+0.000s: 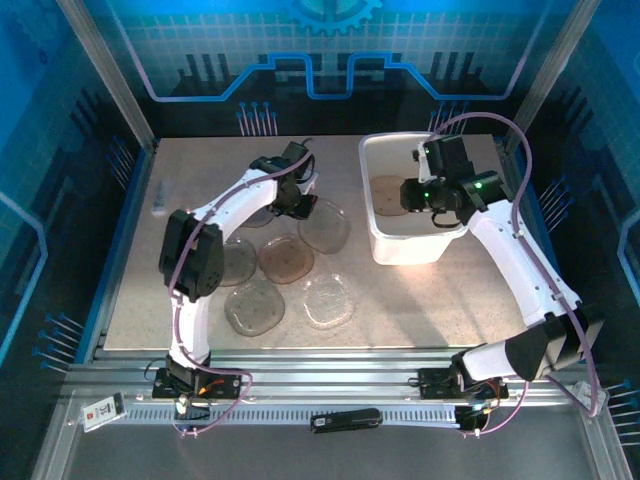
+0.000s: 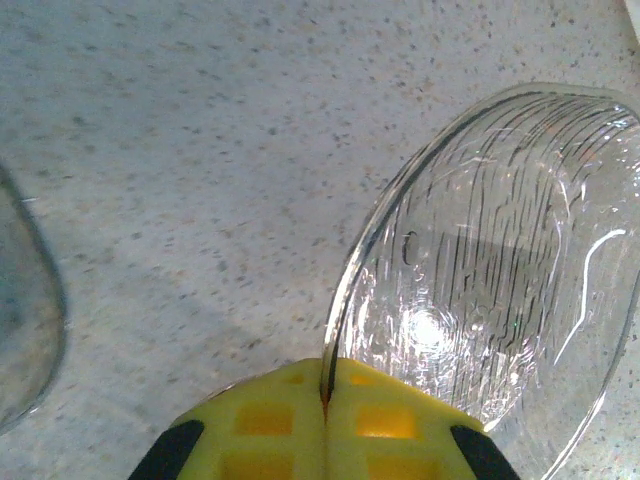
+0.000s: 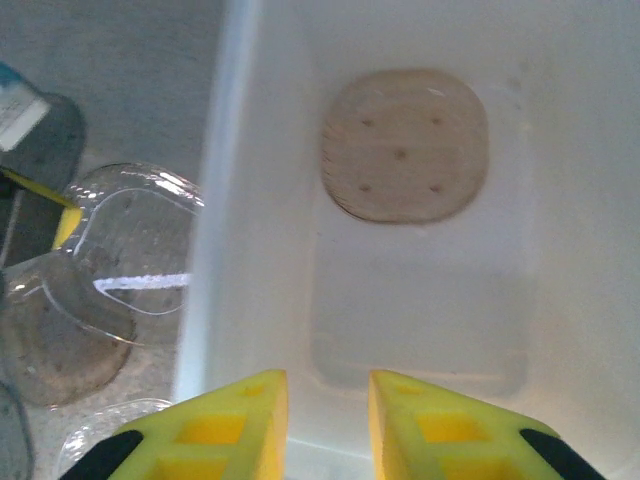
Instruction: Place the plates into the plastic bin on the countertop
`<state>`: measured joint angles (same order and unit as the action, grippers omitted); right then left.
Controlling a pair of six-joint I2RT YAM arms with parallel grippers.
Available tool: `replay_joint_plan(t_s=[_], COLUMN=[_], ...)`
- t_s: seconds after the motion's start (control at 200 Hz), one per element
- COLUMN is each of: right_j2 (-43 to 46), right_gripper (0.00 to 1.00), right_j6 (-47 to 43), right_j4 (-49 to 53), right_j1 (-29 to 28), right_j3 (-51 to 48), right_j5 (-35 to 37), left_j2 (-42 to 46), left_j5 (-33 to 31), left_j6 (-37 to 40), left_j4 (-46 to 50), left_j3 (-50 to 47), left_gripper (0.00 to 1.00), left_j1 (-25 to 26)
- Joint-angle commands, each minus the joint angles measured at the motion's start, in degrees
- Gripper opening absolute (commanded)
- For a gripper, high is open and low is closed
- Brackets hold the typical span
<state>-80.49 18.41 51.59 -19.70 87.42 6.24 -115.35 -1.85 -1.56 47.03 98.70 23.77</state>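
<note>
Beige speckled stone-look counter (image 1: 180,180), blue edging on both sides, metal rails (image 1: 330,385) along the near side. Open room: bare counter at the far left and a strip in front of the bin. The middle is crowded with plates.

White translucent plastic bin (image 1: 385,245), rounded corners, rolled rim, smooth walls, at the far right of the counter, its right wall near the blue edge. One smoky brown plate (image 3: 405,145) lies flat on the bin floor toward the far end: thin, rounded-square, a few small dots on it.

Left fingers (image 2: 326,390), yellow waffle-patterned pads, are pressed together on the rim of a clear plate (image 2: 490,260). It is glossy with fine ribbed lines and stands tilted, its near side toward the counter, left of the bin.

Right fingers (image 1: 410,197) hang over the bin interior, parted a little, nothing between them.

Also flat on the counter: an amber plate (image 1: 285,258), a grey plate (image 1: 238,262) just beside it, a near brown plate (image 1: 255,305) and a near clear plate (image 1: 327,300). They are close-packed; I cannot tell whether the rims overlap.

White tag (image 1: 103,410) on the near rail at left, print too small to read. Black bar (image 1: 345,420) on the rail at centre, no legible marking.
</note>
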Motion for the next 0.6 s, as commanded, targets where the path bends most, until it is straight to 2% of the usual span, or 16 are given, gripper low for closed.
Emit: replay_joint_plan(t_s=[0.0,0.13,0.22,0.41,0.595], right_j2=[-1.2,-2.6,-4.0,-5.4,-6.0], right_gripper=[0.29,0.3,0.37,0.43,0.5], right_j6=[-2.1,-0.8,-0.6,0.9,2.2], right_j4=[-0.5,-2.6,-3.4,-5.6,-7.1], right_j1=[-1.6,-1.9,-2.3,-2.7,-2.7], right_j3=[4.3,6.3,8.3,10.3,10.2], right_j5=[-0.8,-4.3,-7.5,-11.1,-14.3], left_j2=[6.6,11.5,14.7,17.9,20.5], left_j5=[-2.7,-3.2,-0.9,2.8,6.6], left_j6=[-2.1,-6.5,-9.4,-14.8,-20.0], left_j4=[-2.2,-1.6,-3.2,-4.3,-7.4], left_j3=[-2.1,-2.2,-1.8,2.6,2.6], left_gripper=[0.01,0.0,0.0,0.0,0.0], left_j1=[-1.2,-3.4,-4.2,-4.3,-3.5])
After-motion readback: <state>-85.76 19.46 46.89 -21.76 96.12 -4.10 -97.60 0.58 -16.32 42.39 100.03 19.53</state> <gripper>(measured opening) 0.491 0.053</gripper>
